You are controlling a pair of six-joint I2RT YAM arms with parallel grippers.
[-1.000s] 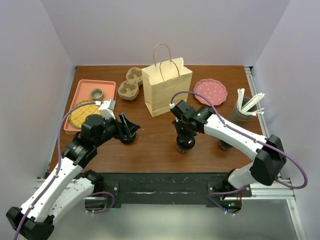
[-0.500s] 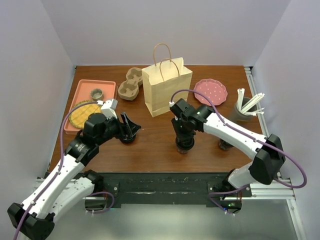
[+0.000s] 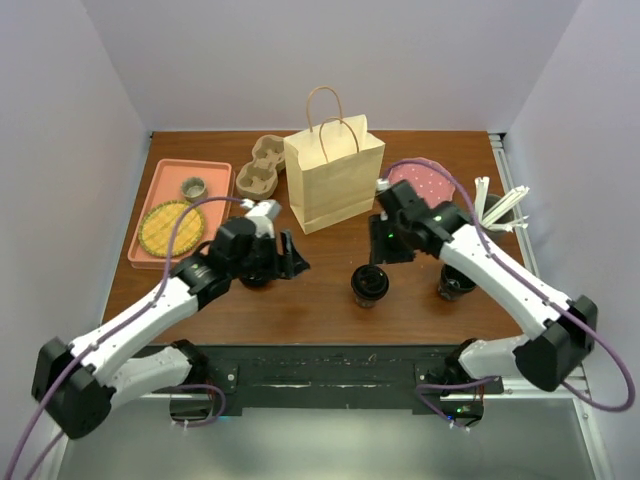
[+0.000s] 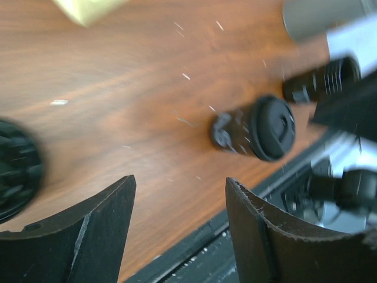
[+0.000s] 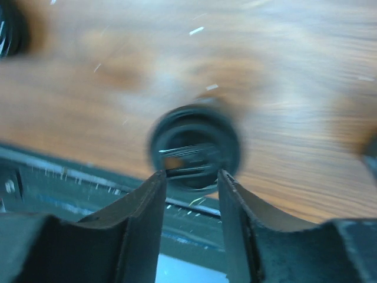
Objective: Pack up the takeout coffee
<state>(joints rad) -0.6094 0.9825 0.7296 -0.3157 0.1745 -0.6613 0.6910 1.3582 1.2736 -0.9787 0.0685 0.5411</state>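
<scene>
Three black coffee cups, the right one without a lid, stand on the wooden table. The middle cup [image 3: 368, 285] stands free; it also shows in the left wrist view [image 4: 262, 127] and, blurred, in the right wrist view [image 5: 194, 147]. The right cup [image 3: 455, 285] stands near the right arm. The left cup [image 3: 255, 275] is partly hidden under the left arm. My right gripper [image 3: 385, 248] is open and empty, raised just behind the middle cup [image 5: 189, 177]. My left gripper [image 3: 290, 255] is open and empty, between the left and middle cups [image 4: 179, 183].
A tan paper bag [image 3: 333, 180] stands upright at the back centre. A pulp cup carrier [image 3: 260, 168] lies to its left. A pink tray [image 3: 215, 175] sits at the left, a pink plate [image 3: 425, 180] at the back right, and a grey holder with straws [image 3: 490, 220] at the right.
My right gripper has left the middle cup and moved up and back to the right, its jaws open. My left gripper has swung right, away from the left cup.
</scene>
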